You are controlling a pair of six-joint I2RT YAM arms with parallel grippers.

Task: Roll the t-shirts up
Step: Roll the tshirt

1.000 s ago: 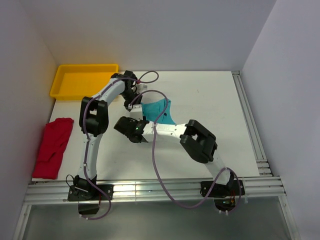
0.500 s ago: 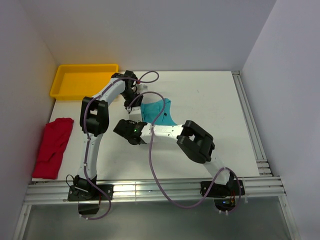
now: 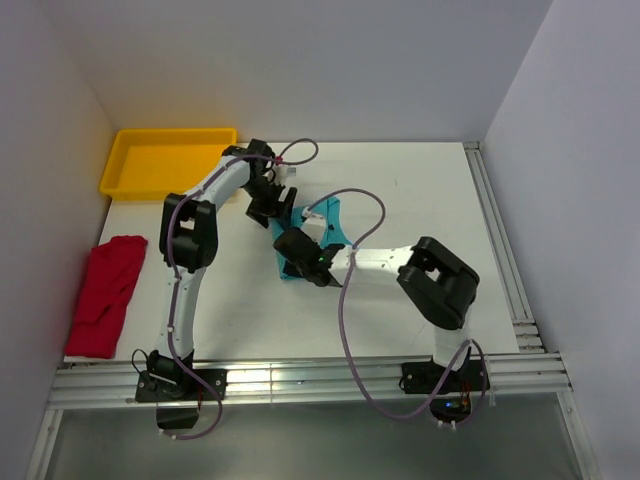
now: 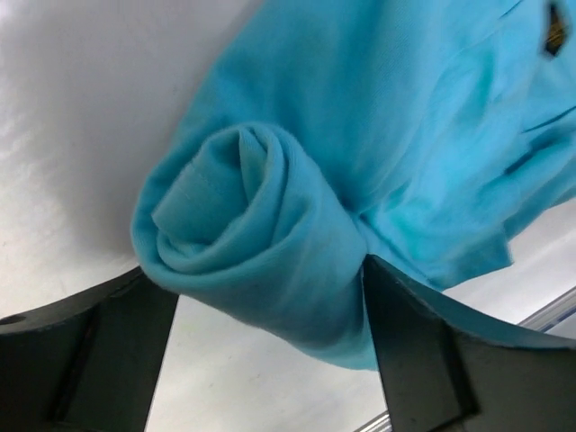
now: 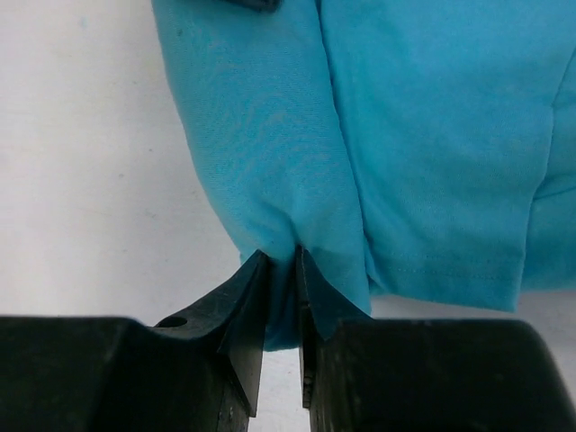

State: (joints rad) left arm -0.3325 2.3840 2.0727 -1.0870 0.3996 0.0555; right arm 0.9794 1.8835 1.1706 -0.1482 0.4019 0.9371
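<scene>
No text, label or number can be read anywhere.

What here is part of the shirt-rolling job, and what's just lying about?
Part of the job: teal t-shirt, partly rolled, gripped by the right hand; red t-shirt, lying loose at the left.
Just lying about: yellow tray, far-left corner.

My gripper [image 5: 281,263] pinches the near edge of the teal t-shirt [image 5: 414,126], jaws almost together on a thin fold. Cloth spreads away over the white table [image 5: 81,180], stitched hem at right.
</scene>
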